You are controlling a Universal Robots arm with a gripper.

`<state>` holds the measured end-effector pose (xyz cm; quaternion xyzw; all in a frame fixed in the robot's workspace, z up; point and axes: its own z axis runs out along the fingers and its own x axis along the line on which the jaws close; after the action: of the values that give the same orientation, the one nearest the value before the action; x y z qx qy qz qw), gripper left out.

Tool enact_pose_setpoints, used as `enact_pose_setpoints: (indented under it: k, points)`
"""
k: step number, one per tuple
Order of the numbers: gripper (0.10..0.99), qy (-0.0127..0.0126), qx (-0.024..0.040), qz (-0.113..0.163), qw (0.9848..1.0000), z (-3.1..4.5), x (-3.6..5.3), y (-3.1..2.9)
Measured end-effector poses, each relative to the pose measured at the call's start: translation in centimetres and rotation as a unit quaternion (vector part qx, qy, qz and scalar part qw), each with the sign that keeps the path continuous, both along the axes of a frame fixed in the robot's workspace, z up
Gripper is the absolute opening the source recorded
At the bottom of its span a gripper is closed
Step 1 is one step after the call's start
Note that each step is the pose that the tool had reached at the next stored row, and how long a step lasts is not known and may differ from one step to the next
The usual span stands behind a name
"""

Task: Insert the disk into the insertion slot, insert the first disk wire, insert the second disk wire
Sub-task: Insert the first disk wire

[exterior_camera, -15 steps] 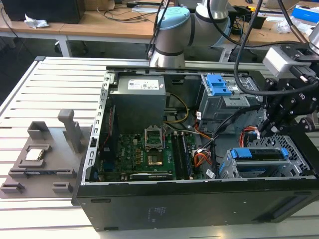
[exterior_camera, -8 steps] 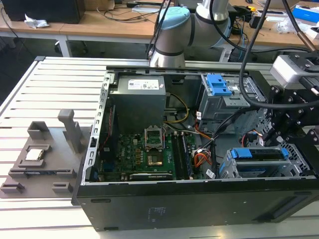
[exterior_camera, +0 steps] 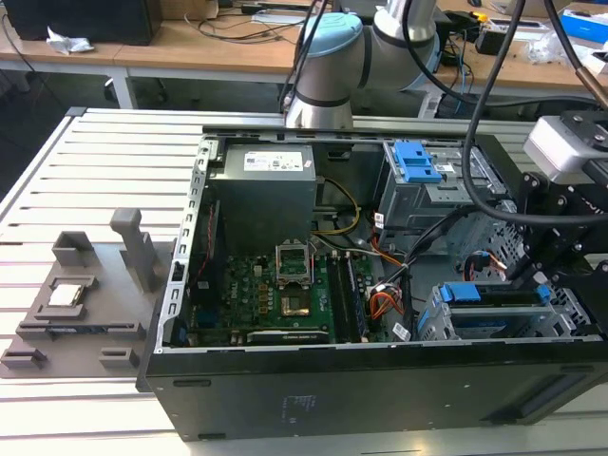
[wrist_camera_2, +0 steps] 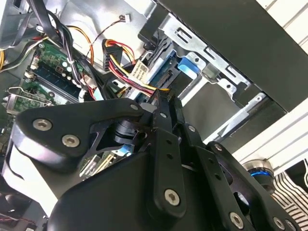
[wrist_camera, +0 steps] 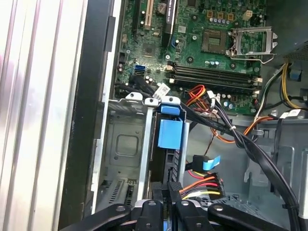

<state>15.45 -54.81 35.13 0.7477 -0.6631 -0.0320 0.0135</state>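
Observation:
The disk (wrist_camera: pixel 161 163) sits on edge inside the insertion slot (wrist_camera: pixel 124 140), a perforated grey cage at the case's front corner. Its blue carrier tab (wrist_camera: pixel 170 133) sticks out; in the exterior view this blue carrier (exterior_camera: pixel 472 293) shows along the top of the cage (exterior_camera: pixel 435 328). My gripper (wrist_camera: pixel 168 204) hangs right at the disk's rear edge, shut on a black connector (wrist_camera: pixel 175 186) with red, yellow and orange wires (wrist_camera: pixel 204 183). In the second wrist view the fingertips (wrist_camera_2: pixel 158 98) hold these wires (wrist_camera_2: pixel 126 65) against the disk's port. A blue flat data wire (wrist_camera: pixel 210 162) lies loose beside it.
The green motherboard (exterior_camera: pixel 275 294) fills the case floor, with the power supply (exterior_camera: pixel 264 190) behind it. A taller grey bay with a blue latch (exterior_camera: pixel 415 161) stands behind the slot. Black cable bundles (wrist_camera: pixel 240 139) cross near my gripper. A grey fixture (exterior_camera: pixel 76 294) rests on the slatted table.

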Motion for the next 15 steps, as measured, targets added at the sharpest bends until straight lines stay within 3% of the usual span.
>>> enact_pose_setpoints:
  k: [6, 12, 15]
  points:
    - [0.165, 0.0, 0.0, 0.0, 1.0, 0.0, 0.0, -0.85]
    - [0.165, 0.0, 0.0, 0.0, 1.0, 0.0, 0.0, -0.92]
    - [0.165, 0.0, 0.0, -0.016, 0.9999, -0.08, 0.0, -0.86]
